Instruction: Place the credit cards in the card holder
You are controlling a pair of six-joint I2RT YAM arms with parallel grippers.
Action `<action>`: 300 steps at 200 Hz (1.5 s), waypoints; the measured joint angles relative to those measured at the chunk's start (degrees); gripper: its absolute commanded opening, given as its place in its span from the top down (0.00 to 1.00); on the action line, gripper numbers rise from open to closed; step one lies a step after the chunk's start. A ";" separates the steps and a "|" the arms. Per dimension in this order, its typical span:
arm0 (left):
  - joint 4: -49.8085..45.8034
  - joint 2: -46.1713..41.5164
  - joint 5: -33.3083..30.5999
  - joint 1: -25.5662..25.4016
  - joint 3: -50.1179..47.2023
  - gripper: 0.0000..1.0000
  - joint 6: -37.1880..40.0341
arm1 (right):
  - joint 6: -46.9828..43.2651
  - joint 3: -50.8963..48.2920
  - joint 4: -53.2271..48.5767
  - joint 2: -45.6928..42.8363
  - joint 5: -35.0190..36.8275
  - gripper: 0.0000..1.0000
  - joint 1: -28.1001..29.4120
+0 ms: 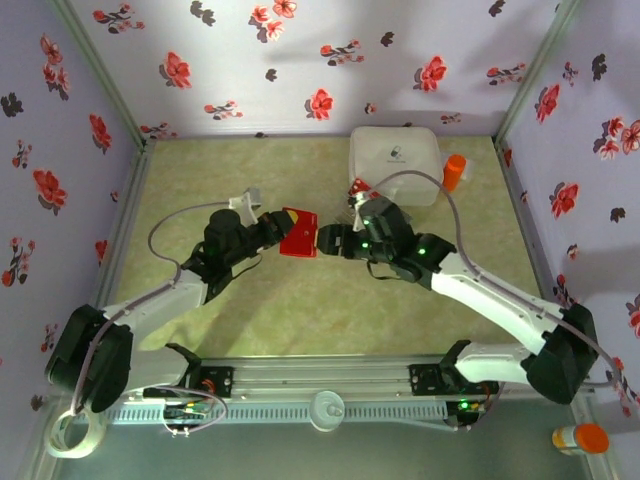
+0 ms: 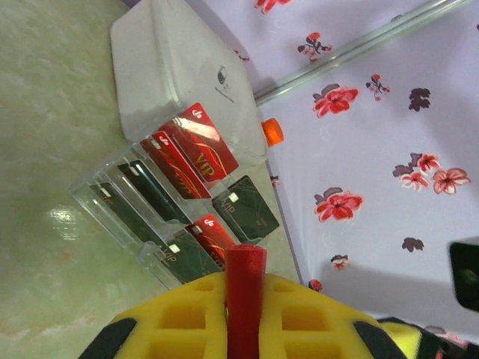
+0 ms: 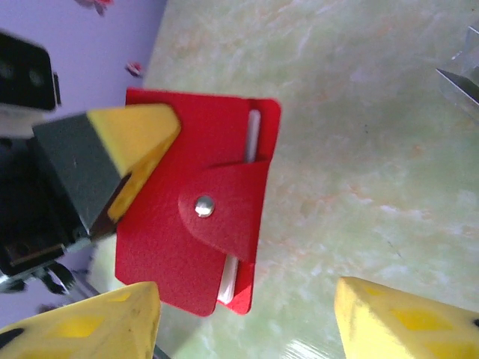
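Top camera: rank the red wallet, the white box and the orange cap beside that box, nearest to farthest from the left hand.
1. The red wallet, clamped in the left hand at mid-table.
2. The white box, at the back, right of centre.
3. The orange cap, just right of the box.

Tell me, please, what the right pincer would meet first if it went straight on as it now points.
Probably the red card holder, held by the left pincer just ahead; depth is unclear.

Red card holder [image 3: 165, 247], silver snap stud — cards [image 2: 206, 142] red with white marks, or dark green. Walls [image 1: 300, 60] lilac with red and dark flowers — table [image 1: 300, 310] pale green, marbled.
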 measured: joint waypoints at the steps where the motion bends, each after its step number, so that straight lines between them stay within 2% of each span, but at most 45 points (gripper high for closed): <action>1: -0.02 0.00 -0.02 -0.02 0.00 1.00 0.00 | -0.15 0.17 -0.17 0.15 0.20 0.34 0.15; 46: -1.25 -0.04 -2.49 -0.87 -0.02 1.00 -1.92 | -5.03 9.25 -6.16 10.40 9.68 0.32 6.62; 95: -1.62 -0.52 -4.31 -1.25 -0.09 1.00 -2.73 | -6.95 12.31 -7.10 16.00 16.06 0.34 8.00; 171: -1.66 -0.63 -6.32 -1.90 -0.76 1.00 -4.07 | -6.80 7.41 -1.29 16.57 29.44 0.41 9.68; 204: -1.42 -0.76 -5.70 -2.89 -0.81 1.00 -4.87 | -5.62 1.60 -1.36 14.58 35.50 0.43 5.22; 230: -1.18 -0.85 -5.53 -2.97 -0.81 1.00 -5.31 | -4.70 -3.15 -1.97 9.92 35.74 0.42 0.37; 246: -1.18 -0.90 -5.53 -2.97 -0.81 1.00 -5.29 | -4.52 -4.57 -2.75 5.70 34.49 0.41 -0.37; 277: -0.52 -0.90 -5.40 -2.97 -0.85 1.00 -5.29 | -3.37 -6.88 -2.19 -4.28 26.45 0.34 -1.31; 300: 3.41 -0.13 -4.17 -2.36 -1.03 1.00 -6.14 | -0.55 -9.70 1.84 -9.55 18.56 0.29 -1.84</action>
